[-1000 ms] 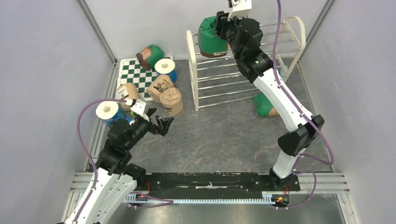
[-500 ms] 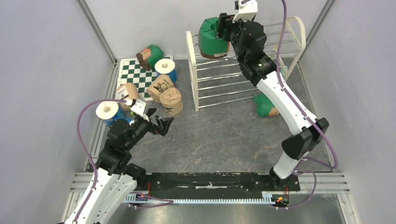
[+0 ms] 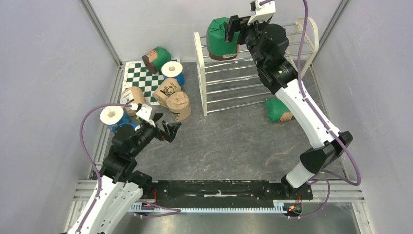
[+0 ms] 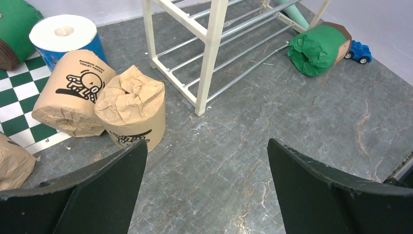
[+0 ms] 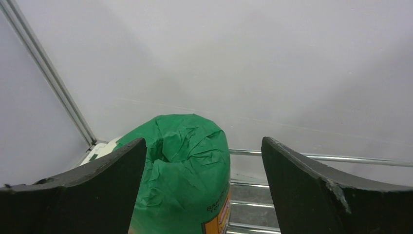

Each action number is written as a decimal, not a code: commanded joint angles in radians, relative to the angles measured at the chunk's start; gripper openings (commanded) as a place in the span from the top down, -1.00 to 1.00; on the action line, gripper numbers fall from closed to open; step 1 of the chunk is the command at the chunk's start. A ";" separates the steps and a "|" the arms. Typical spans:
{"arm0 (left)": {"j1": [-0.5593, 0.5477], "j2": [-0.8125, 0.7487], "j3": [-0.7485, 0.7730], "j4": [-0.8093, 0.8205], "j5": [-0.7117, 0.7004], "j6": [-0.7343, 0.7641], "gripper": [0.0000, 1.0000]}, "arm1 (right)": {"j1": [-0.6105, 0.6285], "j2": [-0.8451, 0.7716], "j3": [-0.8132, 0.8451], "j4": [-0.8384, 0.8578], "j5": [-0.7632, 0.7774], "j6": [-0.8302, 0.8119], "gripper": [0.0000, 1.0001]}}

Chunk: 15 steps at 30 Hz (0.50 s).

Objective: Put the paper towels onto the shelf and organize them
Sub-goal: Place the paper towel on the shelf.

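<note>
You are early in the job: only one roll is on the shelf (image 3: 201,73), as far as the views show. That green roll (image 3: 220,41) stands upright on the top tier at its left end, close to the back wall. Your right fingers (image 5: 97,185) are spread wide on either side of it; the wrist view shows a clear gap on one side, so I judge the roll released and resting on the rods by itself. Eight rolls are in view off the shelf. A second green roll (image 3: 276,109) lies on its side on the worktop (image 3: 234,141) by the shelf's right end, and a third green one (image 3: 157,57) lies on the chessboard mat (image 3: 141,78). Near it are a white-and-blue roll (image 3: 173,72) and three tan rolls (image 3: 168,90) (image 3: 179,105) (image 3: 134,96), with another white-and-blue roll (image 3: 113,117) at the far left. A ninth roll, a blue one, is partly hidden by your left arm. Your left fingers (image 4: 97,195) are wide apart and empty above the worktop, near the tan rolls. Nearly all the placing, and all the ordering, remains.
</note>
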 commanded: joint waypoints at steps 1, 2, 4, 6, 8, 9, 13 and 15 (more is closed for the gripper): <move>-0.003 -0.010 0.007 0.006 -0.001 0.034 -0.99 | -0.004 -0.068 -0.014 0.030 -0.068 -0.013 -0.87; -0.002 -0.010 0.006 0.006 0.000 0.035 -0.99 | -0.005 -0.079 -0.025 0.033 -0.080 -0.021 -0.92; -0.002 -0.010 0.006 0.006 0.001 0.035 -0.99 | -0.004 -0.117 -0.069 0.035 -0.109 -0.042 -0.96; -0.003 -0.011 0.007 0.006 0.002 0.034 -0.99 | -0.003 -0.170 -0.154 0.085 -0.133 -0.073 -0.96; -0.003 -0.013 0.006 0.006 0.001 0.033 -0.99 | -0.004 -0.222 -0.237 0.112 -0.167 -0.106 -0.96; -0.003 -0.013 0.007 0.006 0.003 0.033 -0.99 | -0.004 -0.242 -0.269 0.120 -0.187 -0.120 -0.96; -0.003 -0.013 0.009 0.006 0.007 0.032 -0.99 | -0.008 -0.309 -0.393 0.144 -0.237 -0.177 -0.96; -0.003 -0.013 0.009 0.006 0.007 0.031 -0.99 | -0.014 -0.321 -0.425 0.152 -0.284 -0.201 -0.96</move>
